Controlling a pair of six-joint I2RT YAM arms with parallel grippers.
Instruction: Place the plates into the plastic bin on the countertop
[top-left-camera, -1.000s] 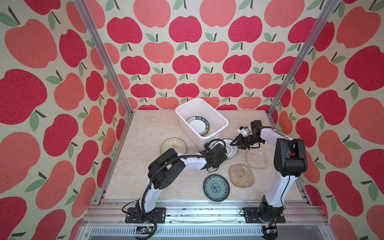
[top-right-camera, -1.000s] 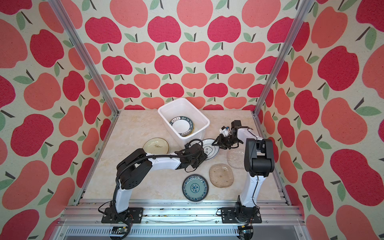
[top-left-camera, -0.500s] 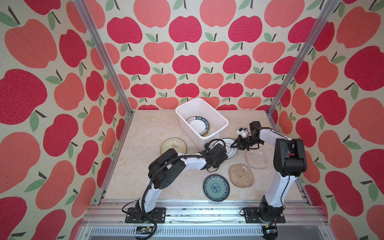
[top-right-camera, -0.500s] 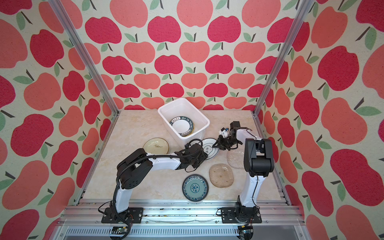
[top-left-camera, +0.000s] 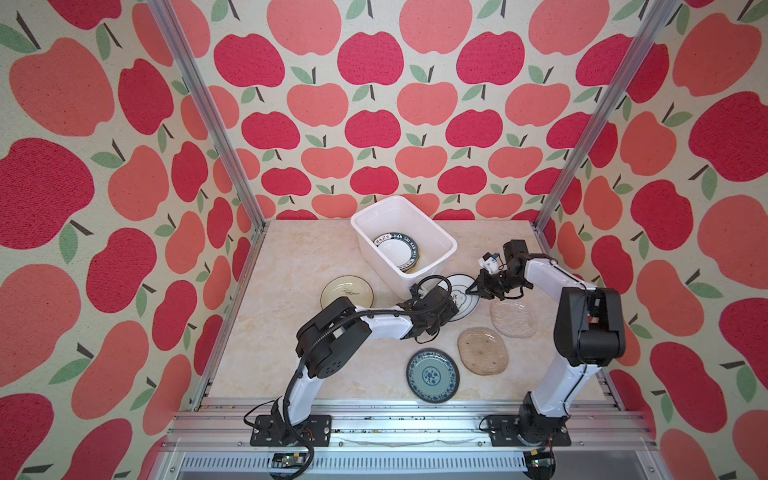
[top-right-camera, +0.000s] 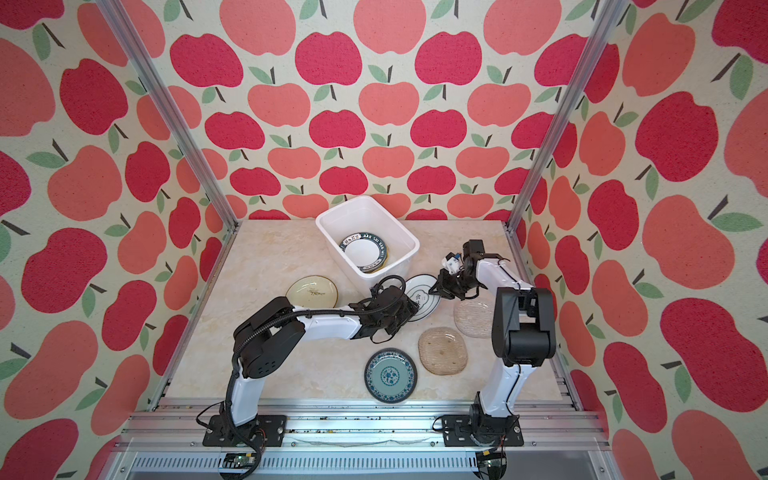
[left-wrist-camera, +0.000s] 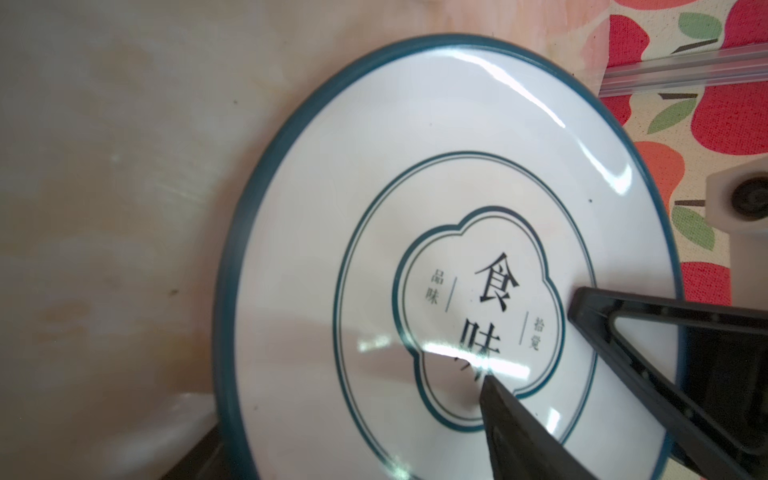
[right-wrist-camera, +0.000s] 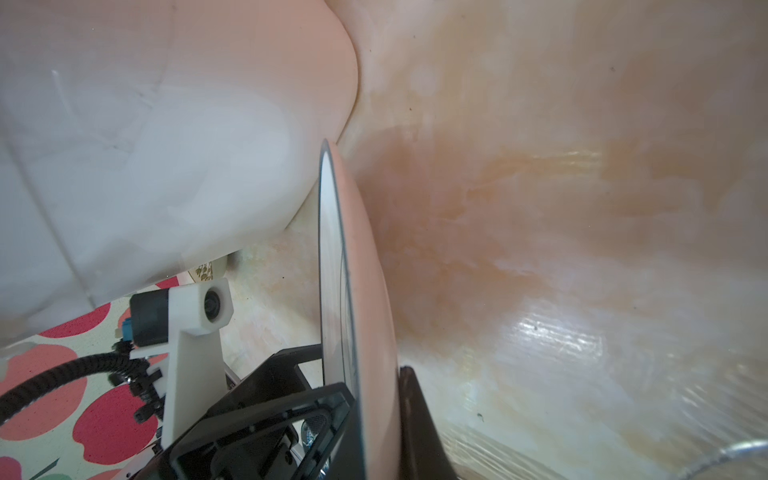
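A white plate (top-left-camera: 464, 296) with a teal rim and dark characters lies tilted beside the plastic bin (top-left-camera: 382, 266) on the countertop (top-left-camera: 291, 332). My right gripper (top-left-camera: 473, 290) is shut on its far rim; the right wrist view shows the plate (right-wrist-camera: 357, 270) edge-on between the two fingers. My left gripper (top-left-camera: 453, 305) stands open at the plate's near edge, with one finger (left-wrist-camera: 523, 432) over the plate's face (left-wrist-camera: 374, 187). A plate with a dark lettered rim (top-left-camera: 395, 251) lies inside the bin.
On the countertop lie a cream plate (top-left-camera: 347, 292), a blue-patterned plate (top-left-camera: 432, 375), a beige oval plate (top-left-camera: 483, 350) and a clear glass plate (top-left-camera: 513, 318) under the right arm. Aluminium rails and apple-print walls close in the sides.
My right gripper has closed on the white plate's rim. My left gripper's jaws have spread wider. Both arms have stayed nearly where they were.
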